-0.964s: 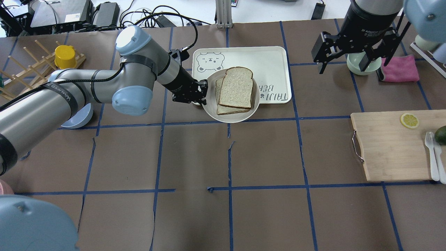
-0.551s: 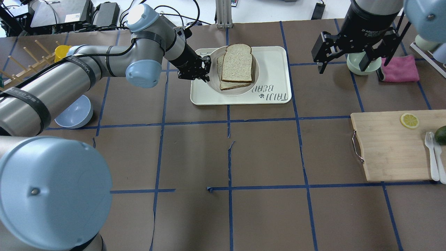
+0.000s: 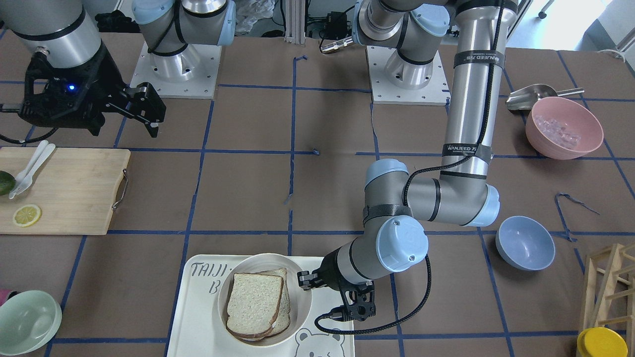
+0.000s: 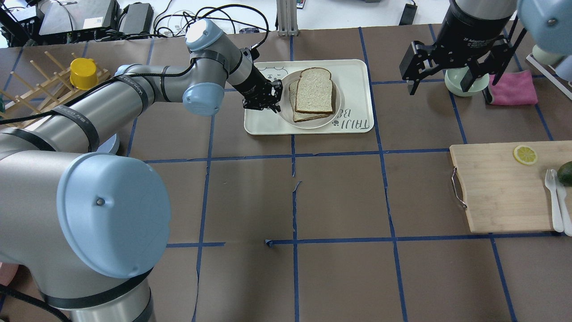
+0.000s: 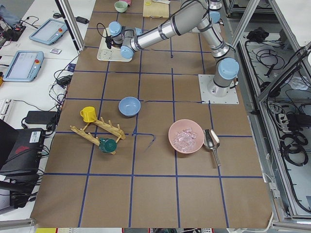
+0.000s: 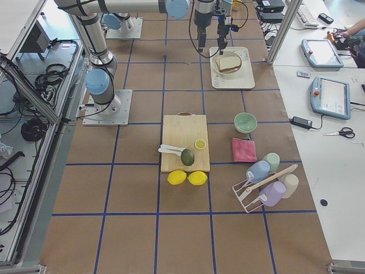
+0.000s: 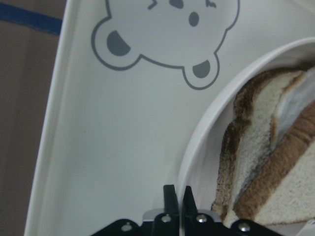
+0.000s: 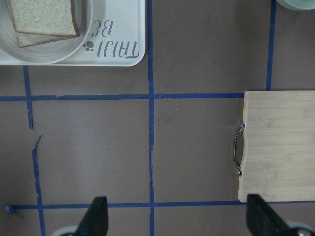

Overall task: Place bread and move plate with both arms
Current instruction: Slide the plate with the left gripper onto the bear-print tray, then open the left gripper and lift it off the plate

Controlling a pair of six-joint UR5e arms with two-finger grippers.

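The cream-white plate (image 4: pixel 333 118) sits within the bear-print tray (image 4: pixel 353 76), holding two stacked slices. The bread (image 4: pixel 314 91), with a dark crust and a rounded top, lies on top of a second slice (image 4: pixel 301 117). My left gripper (image 4: pixel 273 103) is shut on the plate's left rim; the left wrist view shows its jaws (image 7: pixel 178 189) pinching the rim (image 7: pixel 206 132) beside the bread (image 7: pixel 256 162). My right gripper (image 4: pixel 452 67) is open and empty, high over the table's far right; its view shows the plate (image 8: pixel 49 56) far off to the side.
A pale green bowl (image 4: pixel 462 85) and a pink cloth (image 4: pixel 514 87) lie to the right of the tray. A wooden cutting board (image 4: pixel 505 188) holds a lemon slice, an avocado and cutlery. A blue bowl (image 3: pixel 525 243) and a rack with a yellow cup (image 4: pixel 82 71) stand at the left.
My left gripper carried the plate with the bread from the tray's near edge to the far side, then right and back a little, onto the tray. The right arm has not moved.
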